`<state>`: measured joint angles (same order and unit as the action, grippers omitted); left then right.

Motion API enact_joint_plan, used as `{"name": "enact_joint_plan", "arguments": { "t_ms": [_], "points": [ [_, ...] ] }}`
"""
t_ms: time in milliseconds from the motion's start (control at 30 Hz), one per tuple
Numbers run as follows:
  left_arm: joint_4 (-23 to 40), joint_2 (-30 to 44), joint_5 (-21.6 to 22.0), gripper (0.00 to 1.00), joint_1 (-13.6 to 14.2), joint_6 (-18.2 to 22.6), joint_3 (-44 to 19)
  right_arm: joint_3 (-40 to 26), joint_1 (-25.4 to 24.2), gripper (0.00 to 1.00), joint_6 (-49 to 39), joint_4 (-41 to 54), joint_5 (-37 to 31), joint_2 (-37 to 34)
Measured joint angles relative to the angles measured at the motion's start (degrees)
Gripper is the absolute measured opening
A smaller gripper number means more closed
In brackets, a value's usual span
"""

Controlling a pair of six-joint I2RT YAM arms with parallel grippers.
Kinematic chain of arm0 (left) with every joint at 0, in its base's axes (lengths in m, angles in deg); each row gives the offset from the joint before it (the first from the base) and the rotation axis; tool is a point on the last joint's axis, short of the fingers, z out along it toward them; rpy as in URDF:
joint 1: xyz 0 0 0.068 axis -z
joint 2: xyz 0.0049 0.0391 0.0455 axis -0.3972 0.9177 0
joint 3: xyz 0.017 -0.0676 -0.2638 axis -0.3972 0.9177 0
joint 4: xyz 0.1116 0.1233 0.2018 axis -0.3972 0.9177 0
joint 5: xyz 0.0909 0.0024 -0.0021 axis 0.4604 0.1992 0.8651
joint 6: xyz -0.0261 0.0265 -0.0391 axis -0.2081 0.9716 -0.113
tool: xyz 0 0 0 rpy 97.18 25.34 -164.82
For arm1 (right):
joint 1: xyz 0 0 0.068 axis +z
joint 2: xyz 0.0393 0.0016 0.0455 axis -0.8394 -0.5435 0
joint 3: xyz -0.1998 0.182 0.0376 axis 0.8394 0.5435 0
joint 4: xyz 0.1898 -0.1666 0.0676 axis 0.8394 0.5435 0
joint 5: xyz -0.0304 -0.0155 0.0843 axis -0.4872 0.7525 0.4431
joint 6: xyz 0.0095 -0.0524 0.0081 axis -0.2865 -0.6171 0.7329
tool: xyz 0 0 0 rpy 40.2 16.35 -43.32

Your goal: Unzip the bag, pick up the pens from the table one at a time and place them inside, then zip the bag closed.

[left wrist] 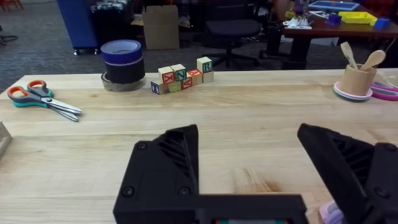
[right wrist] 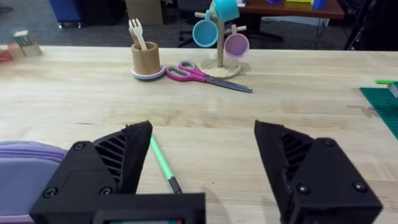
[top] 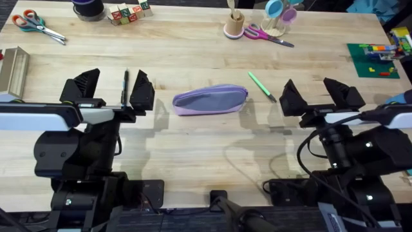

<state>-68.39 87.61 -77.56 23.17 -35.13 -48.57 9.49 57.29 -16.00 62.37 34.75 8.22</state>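
Both arms' dark bases sat lowest in the overhead view. Left gripper [top: 108, 89] stood with its fingers spread wide apart, holding nothing, above the table [top: 193, 161]. The black pen [top: 125, 84] lay on the wood between those fingers in the overhead view, close to the inner one; whether it touched could not be determined. Right gripper [top: 322, 96] was likewise spread wide and held nothing.

The bag [top: 210, 100] lay flat on the table between the two grippers, long axis running side to side. Its zipper's state could not be determined. The green pen [top: 261, 86] lay at a slant on the table between the bag's right end and the right gripper, apart from both, dark tip toward the gripper.

Along the far edge were noted orange-handled scissors [top: 35, 24], lettered blocks [top: 129, 13], a wooden utensil cup [top: 234, 24], pink-handled scissors [top: 267, 35] and a mug tree [top: 278, 16].
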Motion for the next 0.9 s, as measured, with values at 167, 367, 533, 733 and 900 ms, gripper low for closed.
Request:
{"name": "enact_joint_plan", "arguments": {
  "t_ms": [167,367,533,733,900],
  "points": [
    [0.00,0.00,-0.02,0.995,0.00,0.13,0.00,0.00,0.00,0.996,0.00,0.24,0.00,-0.02],
    [0.01,0.00,-0.01,0.995,-0.02,0.13,0.00,0.00,0.00,0.996,0.00,0.07,0.00,-0.02],
    [-0.02,0.00,0.00,0.994,-0.02,0.13,-0.09,-0.01,0.00,0.996,0.55,-1.63,-0.22,-0.02],
    [8.34,1.29,-0.04,0.993,-0.02,0.15,-6.23,-5.43,-0.02,0.996,1.55,4.66,-0.37,-2.87],
    [18.77,8.43,-0.04,0.993,-0.02,0.15,-19.90,-18.35,-0.02,0.996,1.93,13.78,-0.44,-11.35]
  ]
}}
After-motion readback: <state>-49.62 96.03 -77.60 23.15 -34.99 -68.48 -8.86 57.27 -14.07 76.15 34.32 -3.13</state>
